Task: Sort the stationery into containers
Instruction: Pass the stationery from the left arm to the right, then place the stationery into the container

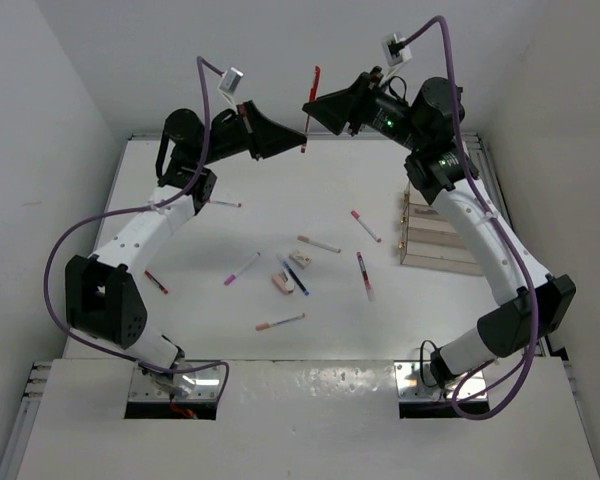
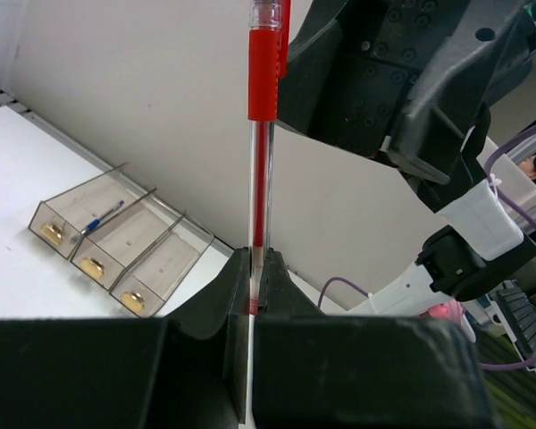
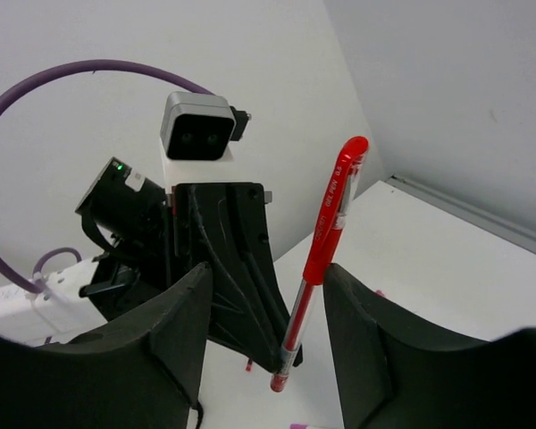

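Note:
A red pen (image 1: 310, 105) is held upright in the air at the back of the table. My left gripper (image 1: 298, 140) is shut on its lower end, which shows between the jaws in the left wrist view (image 2: 255, 277). My right gripper (image 1: 320, 103) is open, with its fingers on either side of the pen's red cap (image 3: 326, 232), nearer the right finger (image 3: 366, 322). The clear divided box (image 1: 440, 235) stands at the right and holds a blue pen (image 2: 103, 217). Several pens, such as a pink-capped one (image 1: 366, 226), and two erasers (image 1: 283, 283) lie on the table.
More pens (image 1: 223, 203) lie at the left (image 1: 156, 282) and near the left arm. Purple cables loop off both arms. The white walls stand close behind the grippers.

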Motion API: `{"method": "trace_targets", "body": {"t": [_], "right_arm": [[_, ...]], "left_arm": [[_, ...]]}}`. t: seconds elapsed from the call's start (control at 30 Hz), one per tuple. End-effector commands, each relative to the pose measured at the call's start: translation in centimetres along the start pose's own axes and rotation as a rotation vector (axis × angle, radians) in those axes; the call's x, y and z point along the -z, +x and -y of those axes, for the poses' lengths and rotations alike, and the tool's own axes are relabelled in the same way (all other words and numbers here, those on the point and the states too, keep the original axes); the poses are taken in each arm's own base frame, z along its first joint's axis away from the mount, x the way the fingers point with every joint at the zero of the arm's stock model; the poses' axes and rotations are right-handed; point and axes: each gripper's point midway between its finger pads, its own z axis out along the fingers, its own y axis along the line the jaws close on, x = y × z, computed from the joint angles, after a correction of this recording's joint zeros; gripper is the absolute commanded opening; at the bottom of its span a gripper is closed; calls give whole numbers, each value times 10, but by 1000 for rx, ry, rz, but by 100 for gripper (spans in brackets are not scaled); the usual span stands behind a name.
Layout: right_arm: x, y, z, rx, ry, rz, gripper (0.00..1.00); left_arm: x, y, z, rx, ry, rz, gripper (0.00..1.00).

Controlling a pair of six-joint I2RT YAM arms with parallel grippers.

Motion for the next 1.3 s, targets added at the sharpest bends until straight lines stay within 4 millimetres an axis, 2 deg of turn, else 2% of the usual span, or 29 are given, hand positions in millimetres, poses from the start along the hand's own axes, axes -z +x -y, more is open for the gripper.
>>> {"method": "trace_targets", "body": {"t": [0.0, 0.03, 0.27, 0.4, 0.57, 0.67, 0.73, 0.77, 0.8, 0.83, 0.9, 0.93, 0.97, 1.0, 1.03, 1.07, 1.1, 1.13, 1.17, 1.2, 1.27], "right_arm": [[-1, -6, 3, 18, 27, 33, 51], [-1, -5, 5, 17, 31, 31, 50], [-7, 3, 10, 34, 33, 19, 26], [-9, 3, 10, 28, 27, 16, 26], [-14, 11, 9, 12, 16, -7, 31], [-15, 13, 8, 26, 9, -11, 23], [-15, 13, 8, 40, 11, -11, 13], [-14, 12, 8, 48, 15, -12, 10], [-12, 10, 9, 58, 19, -10, 2], [-8, 7, 13, 74, 27, -10, 0], [4, 9, 19, 142, 42, -39, 0], [14, 10, 29, 296, 32, -73, 0], [29, 27, 37, 360, 51, -164, 0], [44, 37, 57, 443, 93, -218, 0], [61, 48, 78, 646, 108, -294, 0], [81, 80, 104, 698, 127, -388, 0], [101, 85, 116, 782, 149, -425, 0], [130, 84, 152, 937, 209, -503, 0], [153, 109, 174, 956, 222, -586, 0], [183, 105, 206, 1055, 264, -657, 0], [221, 114, 243, 1067, 320, -748, 0]], "left_arm": [[3, -12, 33, -74, 72, 29, 0], [4, -12, 33, -76, 71, 28, 0], [5, -8, 40, -77, 86, 24, 0], [6, -1, 41, -67, 83, 11, 0], [7, 2, 43, -66, 83, 6, 0], [8, 4, 42, -62, 79, 1, 0], [8, 6, 40, -69, 74, -6, 0], [7, 6, 36, -59, 56, -14, 12], [7, 5, 29, -53, 28, -16, 52], [8, 5, 21, -82, 0, -25, 68], [15, -1, -5, -72, -117, -38, 87], [19, -3, -16, -134, -157, -50, 100], [30, -9, -31, -119, -238, -60, 100], [36, -10, -47, -173, -275, -89, 100], [43, -6, -56, -148, -321, -131, 100], [53, -8, -67, -148, -369, -142, 100], [59, -5, -82, -189, -395, -174, 100], [66, 0, -90, -171, -424, -206, 100], [74, 1, -100, -174, -464, -216, 100], [82, 9, -112, -177, -502, -257, 100], [90, 20, -132, -165, -568, -309, 100]]}}
